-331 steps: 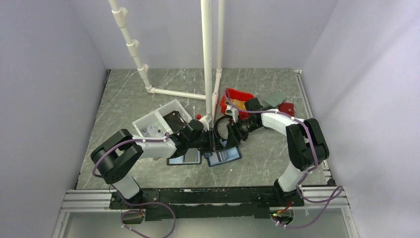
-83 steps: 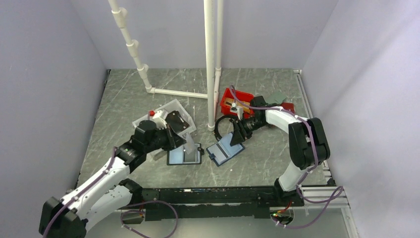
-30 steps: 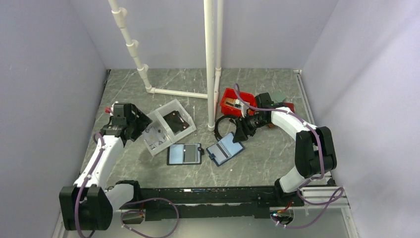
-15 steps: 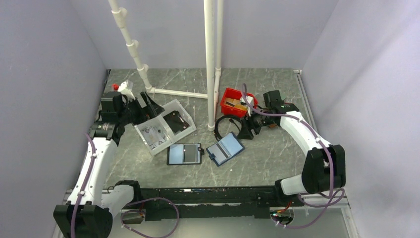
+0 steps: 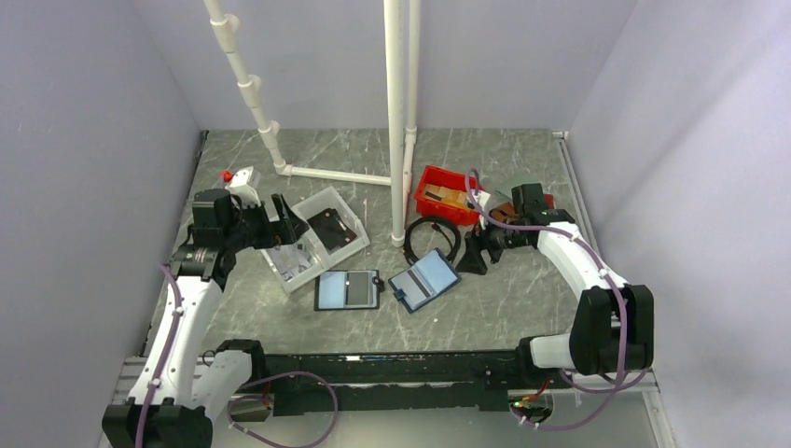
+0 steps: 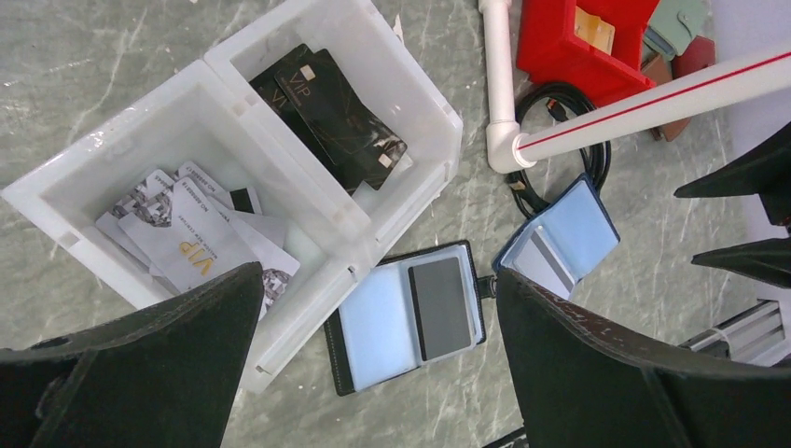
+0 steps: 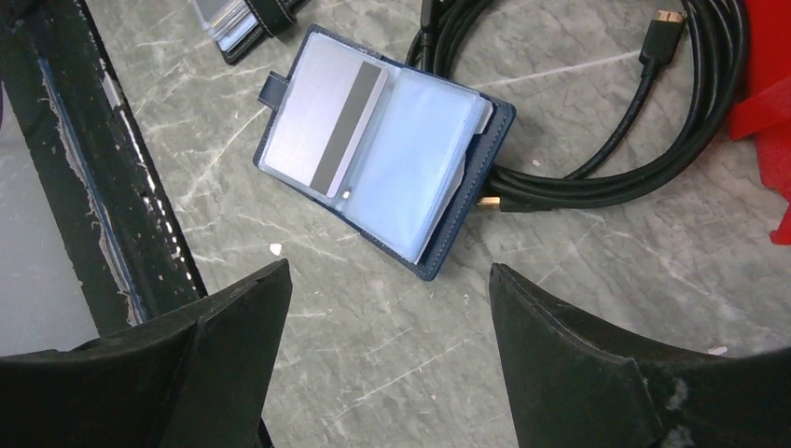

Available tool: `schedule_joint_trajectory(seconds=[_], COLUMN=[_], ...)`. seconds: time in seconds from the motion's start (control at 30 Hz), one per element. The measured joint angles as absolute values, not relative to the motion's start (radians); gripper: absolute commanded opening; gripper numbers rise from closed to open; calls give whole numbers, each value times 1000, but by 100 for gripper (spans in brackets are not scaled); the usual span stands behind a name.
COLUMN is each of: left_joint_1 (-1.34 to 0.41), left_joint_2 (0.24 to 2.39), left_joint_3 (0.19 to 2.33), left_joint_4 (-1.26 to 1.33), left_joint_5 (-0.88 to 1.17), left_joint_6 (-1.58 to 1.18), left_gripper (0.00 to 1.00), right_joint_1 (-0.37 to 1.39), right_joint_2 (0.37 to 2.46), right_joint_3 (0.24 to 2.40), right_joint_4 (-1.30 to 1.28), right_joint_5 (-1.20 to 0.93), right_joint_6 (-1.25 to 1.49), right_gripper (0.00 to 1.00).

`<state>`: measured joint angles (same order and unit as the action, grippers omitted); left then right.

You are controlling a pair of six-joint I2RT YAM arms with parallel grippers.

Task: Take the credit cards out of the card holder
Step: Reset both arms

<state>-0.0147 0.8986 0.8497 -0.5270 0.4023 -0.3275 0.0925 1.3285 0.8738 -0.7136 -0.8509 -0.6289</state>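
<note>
Navy card holder lies open, light-blue side up, on the table near centre, its far edge over a coiled black cable, tab pointing left. One silver striped credit card sits in its left sleeve, not yet out; the right sleeve looks empty, hard to be sure. The holder is likely left spread flat so the sleeves face up for a pinch from above. Right gripper hangs above and just near-right of the holder, jaws spread wide, nothing in them, probably lining up for that card. Left gripper hovers over the white two-part bin at far left, jaws fully apart and empty. The bin looks like the drop-off: black cards in its far compartment, white and grey cards in the near-left one. A black-edged folio lies between bin and holder, and a red bin sits farther back right.
</note>
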Motion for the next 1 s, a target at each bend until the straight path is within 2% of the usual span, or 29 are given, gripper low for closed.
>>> schedule_joint_trajectory(seconds=[0.23, 1.0], left_joint_1=[-14, -9], left_joint_2=[813, 851], left_joint_3=[837, 837], left_joint_4=[-518, -520], left_joint_5=[380, 368], left_joint_6=[-303, -299], left_gripper=[100, 99], right_joint_1=[72, 134], right_joint_2=[1380, 1554], right_joint_3=[861, 833], right_joint_4=[-691, -486], right_joint_5=[-864, -782], right_joint_6=[-659, -457], right_gripper=[80, 78])
